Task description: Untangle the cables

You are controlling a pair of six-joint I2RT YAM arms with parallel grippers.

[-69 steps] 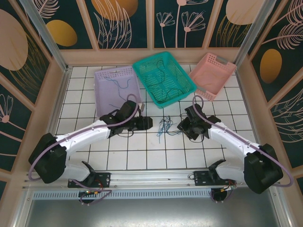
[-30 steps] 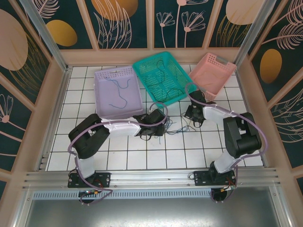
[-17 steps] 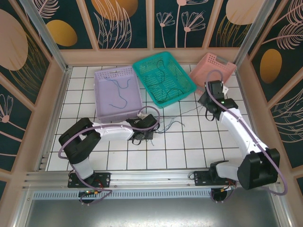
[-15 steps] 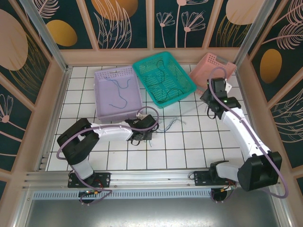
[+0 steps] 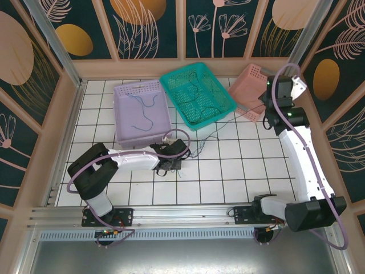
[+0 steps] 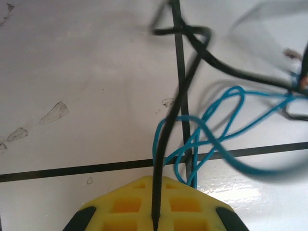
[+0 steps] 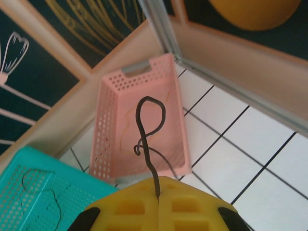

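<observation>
Both arms pinching.
Left fingers grasp black cable beside blue cable, nearside of teal basket; right fingers grasp black strand right of it.

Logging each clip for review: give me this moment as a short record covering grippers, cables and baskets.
left gripper: shut on black cable, low over the table
right gripper: shut on black wire, up high, facing pink basket
blue cable: loose loops on the table, crossing the black cable
same strand in both grippers: cannot tell
other baskets: teal basket, lavender basket, at the far side
</observation>
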